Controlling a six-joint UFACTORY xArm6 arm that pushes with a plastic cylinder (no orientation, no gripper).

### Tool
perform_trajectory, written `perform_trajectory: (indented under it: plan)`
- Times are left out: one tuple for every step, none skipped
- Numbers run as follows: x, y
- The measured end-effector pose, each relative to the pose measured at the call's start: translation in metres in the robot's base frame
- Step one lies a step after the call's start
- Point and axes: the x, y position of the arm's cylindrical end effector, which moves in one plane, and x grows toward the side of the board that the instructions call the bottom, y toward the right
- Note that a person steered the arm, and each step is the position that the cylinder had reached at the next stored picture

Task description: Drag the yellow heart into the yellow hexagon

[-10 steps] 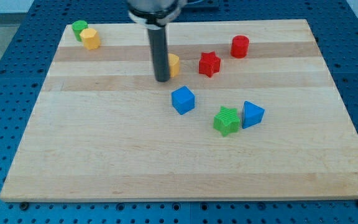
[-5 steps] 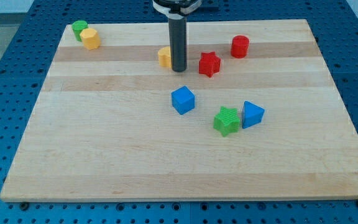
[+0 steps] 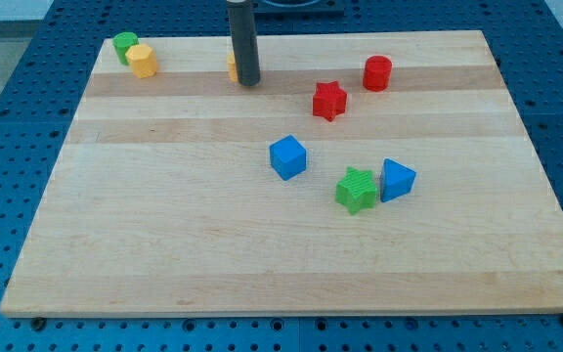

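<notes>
My tip rests on the board near the view's top, left of centre. The yellow heart is almost wholly hidden behind the rod; only a thin sliver shows at the rod's left side, touching it. The yellow hexagon sits at the top left corner, well to the left of the tip, touching a green block just above and left of it.
A red star and a red cylinder lie right of the tip. A blue cube, a green star and a blue triangular block lie lower, toward the middle right.
The tip moved from left of the heart to its right, then up and left. The heart slid up and left with it, closer to the hexagon.
</notes>
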Motion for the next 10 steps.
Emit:
perform_trajectory:
  plan:
    - [-0.01,0.004]
    - [-0.026,0.003]
    - [-0.045,0.003]
    - [-0.05,-0.01]
    - [-0.049,-0.022]
    - [-0.046,-0.028]
    - [-0.043,-0.046]
    - [-0.039,-0.068]
    - [-0.029,-0.078]
    - [-0.017,-0.079]
